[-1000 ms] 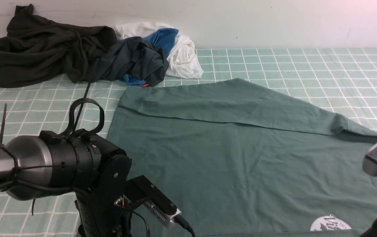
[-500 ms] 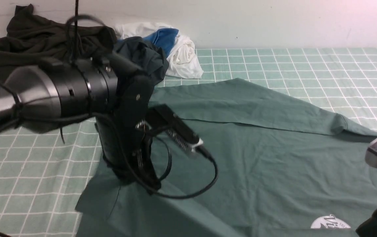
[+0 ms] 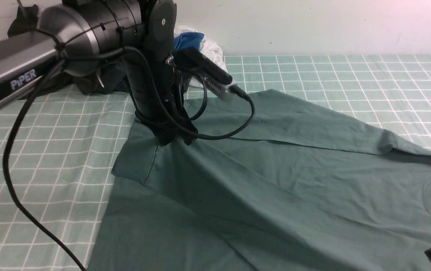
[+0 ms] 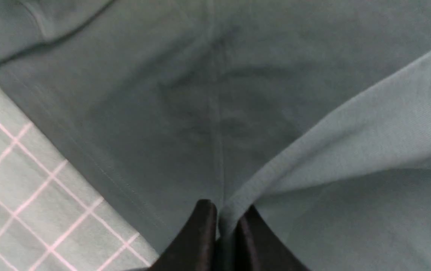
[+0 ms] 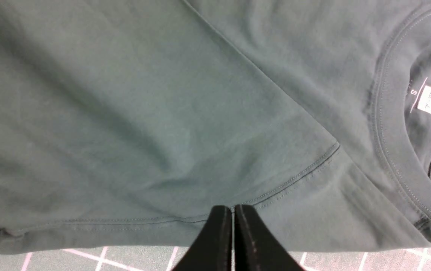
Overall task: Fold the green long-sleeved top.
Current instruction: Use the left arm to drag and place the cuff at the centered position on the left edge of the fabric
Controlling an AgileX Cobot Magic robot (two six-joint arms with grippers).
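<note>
Our left gripper (image 3: 179, 141) is clamped on a gathered pinch of the green long-sleeved top (image 3: 294, 173), near the hem end and toward the far side; the left wrist view shows cloth bunched between the fingers. Our right gripper (image 5: 233, 210) has its fingertips drawn together over the shoulder seam, and we see no tuck of cloth between them.

From the left claw the top stretches off to our right and back toward us, a raised fold slanting across the body. Its long axis runs mainly left to right, hem at our left, collar (image 5: 383, 94) at our right. The left arm is nearer the hem, the right arm nearer the collar. The far sleeve (image 3: 294, 116) lies in along the far edge. We judge that the near side is being folded over toward it, and that the coming move turns on setting both ends of that fold parallel to the long axis; the collar end could lag and leave a skewed fold.

The near edge is cut off in the front view, as is much of the right arm. No chest print shows. Our left arm hides part of the dark clothes (image 3: 98, 81) behind, and its fingertips are dark and hard to make out.
</note>
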